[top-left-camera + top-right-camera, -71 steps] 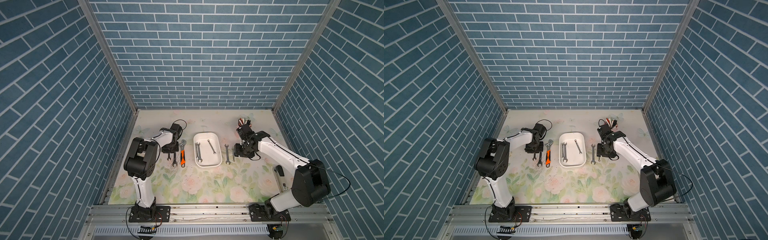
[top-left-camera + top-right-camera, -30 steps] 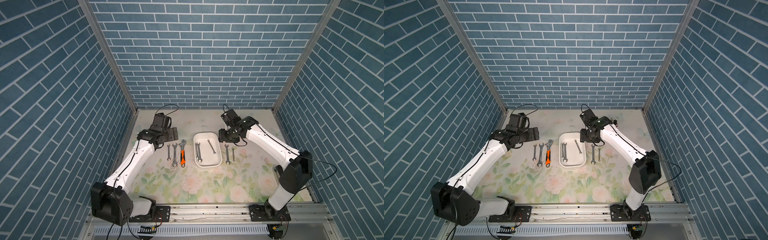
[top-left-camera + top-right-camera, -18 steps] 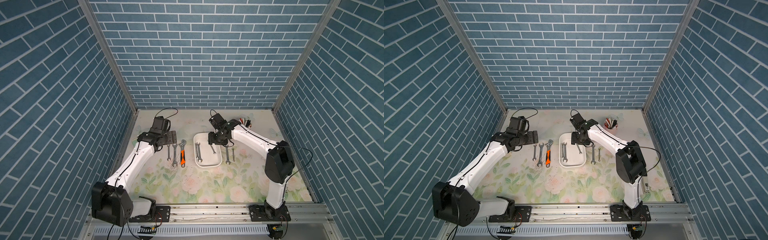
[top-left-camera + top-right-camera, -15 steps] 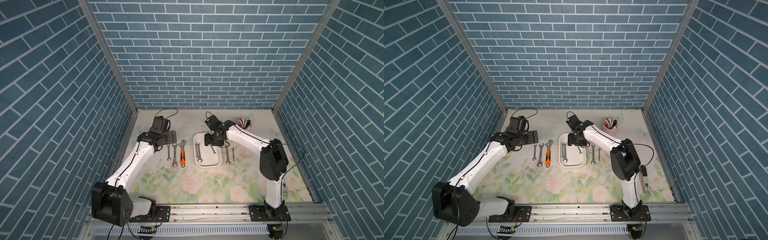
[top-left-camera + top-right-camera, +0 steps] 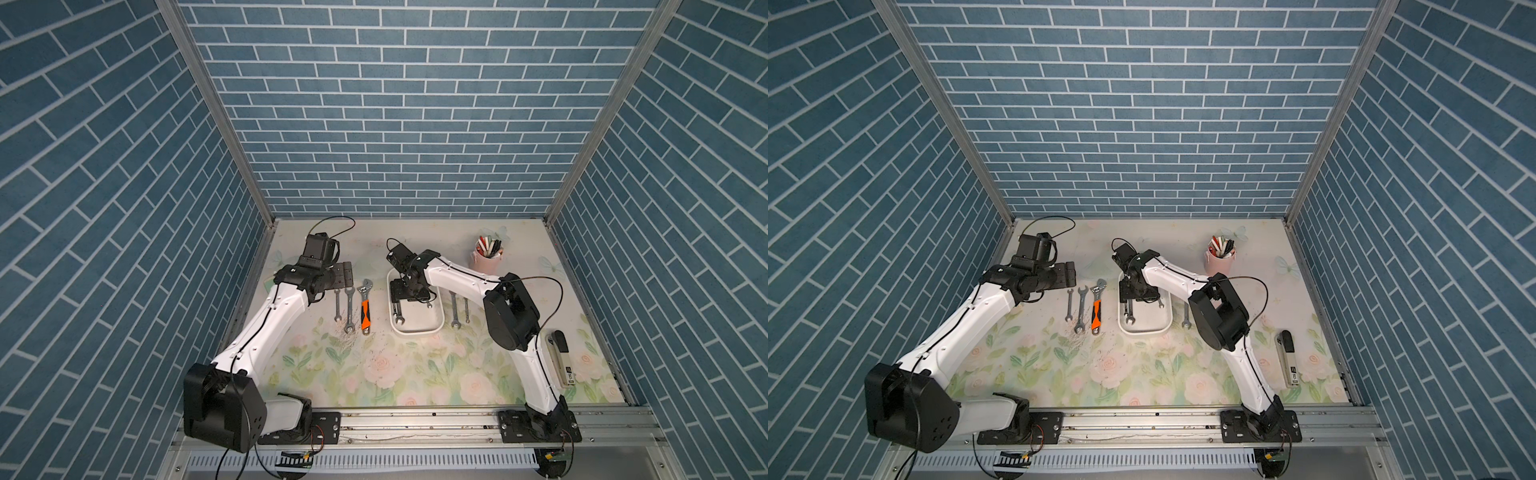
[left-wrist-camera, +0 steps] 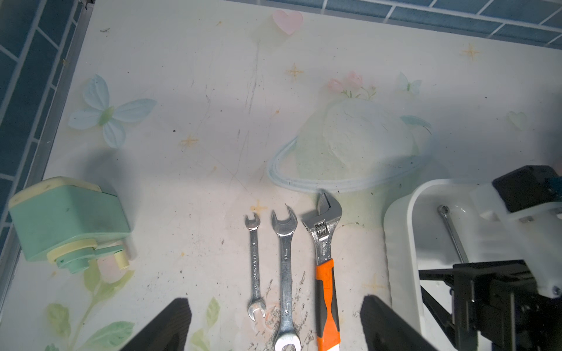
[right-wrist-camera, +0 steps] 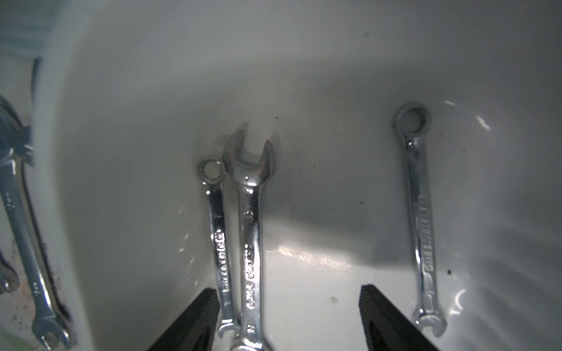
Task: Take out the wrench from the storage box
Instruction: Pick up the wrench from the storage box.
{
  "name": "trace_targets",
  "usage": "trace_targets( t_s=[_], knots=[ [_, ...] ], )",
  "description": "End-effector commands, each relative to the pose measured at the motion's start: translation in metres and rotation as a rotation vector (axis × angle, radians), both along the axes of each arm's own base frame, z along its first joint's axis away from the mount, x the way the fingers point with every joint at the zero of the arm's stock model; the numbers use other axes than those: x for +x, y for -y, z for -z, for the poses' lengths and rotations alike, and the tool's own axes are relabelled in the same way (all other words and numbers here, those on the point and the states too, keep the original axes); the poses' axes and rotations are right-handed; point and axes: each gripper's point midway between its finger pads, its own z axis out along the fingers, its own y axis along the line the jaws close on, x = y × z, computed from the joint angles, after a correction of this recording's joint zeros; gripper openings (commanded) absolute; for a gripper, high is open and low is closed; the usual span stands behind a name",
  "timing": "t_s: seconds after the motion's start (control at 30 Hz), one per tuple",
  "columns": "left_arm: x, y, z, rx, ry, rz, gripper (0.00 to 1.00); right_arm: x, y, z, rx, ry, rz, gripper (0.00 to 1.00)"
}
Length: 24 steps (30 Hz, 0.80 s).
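— What moved?
— The right arm (image 5: 457, 277). Two seconds back it sat folded to the right of the tray (image 5: 415, 331). Now it reaches over the tray's far end. The left arm (image 5: 270, 320), bent low by the tools then, stretches out and has hardly shifted in the last second. The cup (image 5: 487, 259), hidden behind the right arm then, shows now.

— Counts?
— Two arms, one surface (image 5: 415, 374), one tray, one stapler (image 5: 561, 365), one cup, one green box (image 6: 70, 218). Eight wrenches: three in the tray, three to its left, and a right pair (image 5: 454, 309).

— End effectors?
— Both stand with jaws wide apart, gripping nothing. The right end effector (image 7: 287, 290) hangs low over the tray floor. The big wrench (image 7: 251, 231) and small wrench (image 7: 219, 243) lie touching between its fingers (image 7: 194, 322), close to one. The third wrench (image 7: 421, 218) lies apart, outside the other finger. The left end effector (image 6: 275, 301) hovers near the adjustable wrench (image 6: 325, 273) and the open-ended pair (image 6: 286, 273).

— Materials?
— Tray: glossy white plastic, shallow, with rounded corners. Wrenches: bright flat steel with ring or forked heads. The adjustable wrench has an orange and black grip. Surface: flower print, scuffed. Cup: pink, full of pens.
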Motion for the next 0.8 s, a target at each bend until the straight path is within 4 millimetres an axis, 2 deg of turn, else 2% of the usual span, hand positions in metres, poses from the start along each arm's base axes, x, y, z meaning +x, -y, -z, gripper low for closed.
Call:
trace_targets(
  t_s=[0.0, 0.3, 0.43, 0.63, 0.77],
  knots=[
    [0.000, -0.004, 0.003, 0.015, -0.006, -0.002, 0.93, -0.001, 0.002, 0.008, -0.048, -0.003, 0.014, 0.77],
    [0.001, -0.006, 0.002, 0.020, -0.001, -0.004, 0.92, -0.002, 0.010, 0.024, -0.126, 0.003, 0.040, 0.77],
    [0.001, -0.006, 0.004, 0.020, -0.007, -0.003, 0.93, 0.002, 0.027, 0.026, -0.224, 0.022, 0.051, 0.77],
    [0.002, -0.005, 0.006, 0.020, -0.012, -0.001, 0.92, 0.009, 0.051, 0.014, -0.303, 0.057, 0.083, 0.76],
    [0.002, -0.005, 0.006, 0.020, -0.014, 0.001, 0.92, 0.013, 0.050, -0.001, -0.266, 0.076, 0.095, 0.74]
  ],
)
